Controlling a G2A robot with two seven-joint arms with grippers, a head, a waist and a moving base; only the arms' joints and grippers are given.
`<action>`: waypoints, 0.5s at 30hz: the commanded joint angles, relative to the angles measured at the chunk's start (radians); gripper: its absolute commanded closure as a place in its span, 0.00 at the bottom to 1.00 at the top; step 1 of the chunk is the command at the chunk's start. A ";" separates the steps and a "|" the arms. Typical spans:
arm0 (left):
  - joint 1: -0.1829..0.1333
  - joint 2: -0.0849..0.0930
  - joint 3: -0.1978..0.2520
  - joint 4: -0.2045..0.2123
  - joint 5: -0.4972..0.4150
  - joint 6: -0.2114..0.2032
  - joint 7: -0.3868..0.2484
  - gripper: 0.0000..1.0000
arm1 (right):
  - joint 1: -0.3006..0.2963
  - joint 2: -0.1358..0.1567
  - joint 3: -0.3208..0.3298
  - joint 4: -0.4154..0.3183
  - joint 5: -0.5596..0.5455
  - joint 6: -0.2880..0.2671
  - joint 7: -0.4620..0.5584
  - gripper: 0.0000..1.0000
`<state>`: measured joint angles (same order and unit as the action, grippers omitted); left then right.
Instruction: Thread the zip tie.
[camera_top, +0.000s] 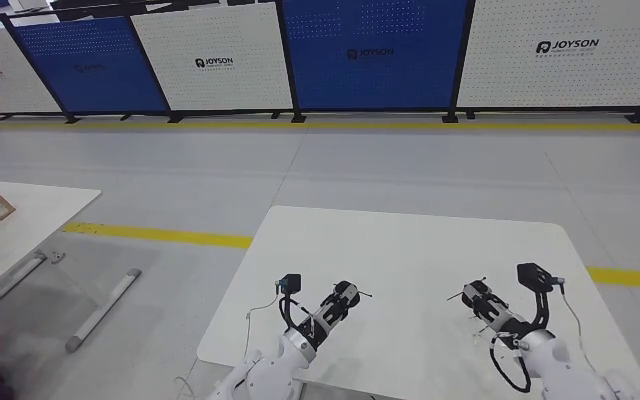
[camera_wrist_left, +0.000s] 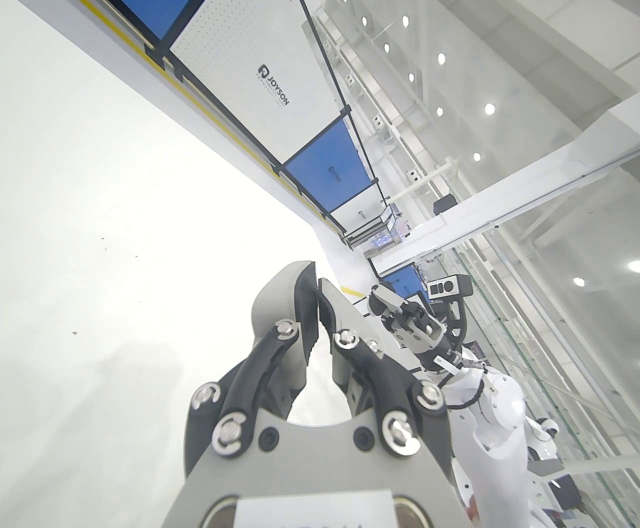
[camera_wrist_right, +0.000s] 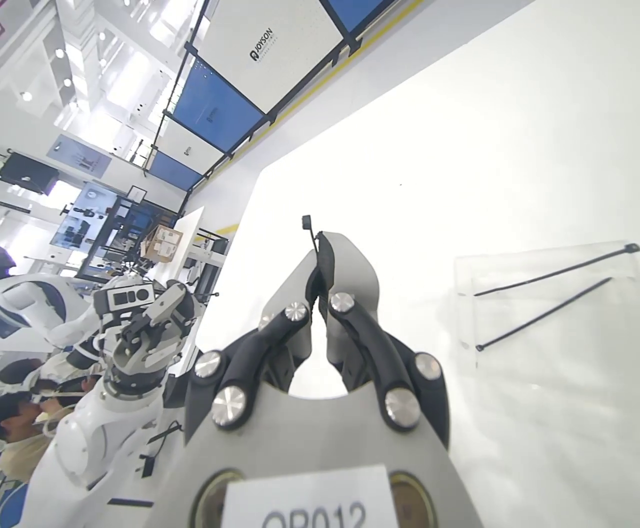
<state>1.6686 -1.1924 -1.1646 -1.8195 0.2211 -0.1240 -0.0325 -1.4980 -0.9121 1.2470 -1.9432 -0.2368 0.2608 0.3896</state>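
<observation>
Over on the white surface (camera_top: 420, 250) sits one clear tray (camera_wrist_right: 575, 340), and it has two black zip ties in it, lying loose and roughly side by side: the upper tie (camera_wrist_right: 550, 272) and the lower tie (camera_wrist_right: 545, 312), both heads visible, neither touching the other. The tray is off to the side of the right end effector (camera_wrist_right: 320, 245), well apart from it.

There are four ties in all, and the third zip tie (camera_wrist_right: 306, 220) is up in the right end effector, pinched tight between the closed pads with its square head poking out just past the tips.

Now the left end effector (camera_wrist_left: 317, 290): pads pressed together at the tips, and nothing can be seen between them from its own wrist camera. From above, a thin dark sliver shows at its tip (camera_top: 346, 292), an end of the fourth tie.

Two end effectors, both held above the near half of the surface and pointing toward its middle.
</observation>
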 joint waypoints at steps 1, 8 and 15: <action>0.000 0.000 0.000 0.000 0.000 0.000 0.000 1.00 | 0.000 0.000 0.000 0.000 0.000 0.000 0.000 1.00; 0.000 0.000 0.000 0.000 0.000 0.000 0.000 1.00 | -0.045 -0.022 -0.047 -0.030 0.018 -0.024 -0.163 1.00; 0.000 0.000 0.000 0.000 0.000 0.000 0.000 1.00 | -0.097 -0.057 -0.111 -0.068 0.028 0.000 -0.443 1.00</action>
<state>1.6686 -1.1924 -1.1646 -1.8195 0.2211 -0.1240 -0.0325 -1.5831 -0.9629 1.1463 -2.0040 -0.2354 0.2600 0.0056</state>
